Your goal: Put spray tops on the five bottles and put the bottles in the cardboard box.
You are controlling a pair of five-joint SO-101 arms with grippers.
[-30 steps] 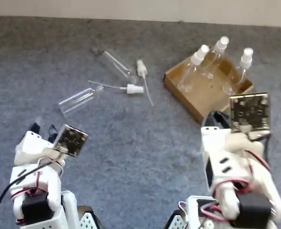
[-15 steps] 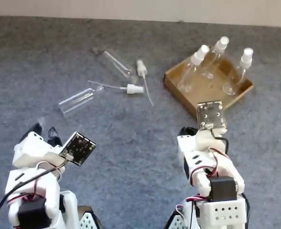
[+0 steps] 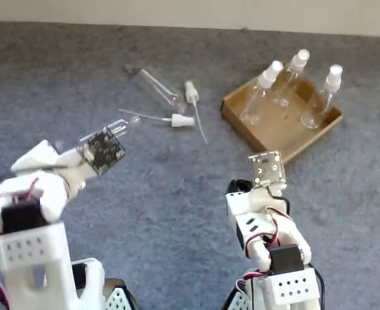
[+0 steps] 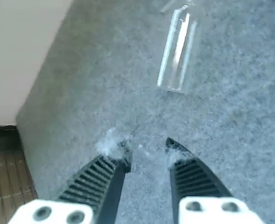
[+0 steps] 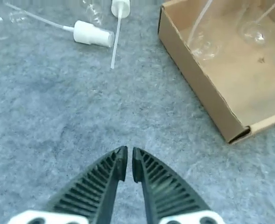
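— How is the left arm posed?
— Stretched forward over the grey desk (image 3: 177, 200), left tool (image 4: 147, 144) spread and empty, just short of an uncapped bottle (image 4: 177, 51).
— How does the bottle lie?
— Flat, long axis pointing away from that tool, neck at the far end.
— And the right arm?
— Folded low near the cardboard box (image 5: 198, 70), right tool (image 5: 129, 156) nearly pressed together, pinching nothing.

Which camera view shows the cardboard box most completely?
The high view: the whole cardboard box is there, with three capped bottles standing inside. The right wrist view gives its near corner, cut at the edge. The left wrist view faces a lying bottle.
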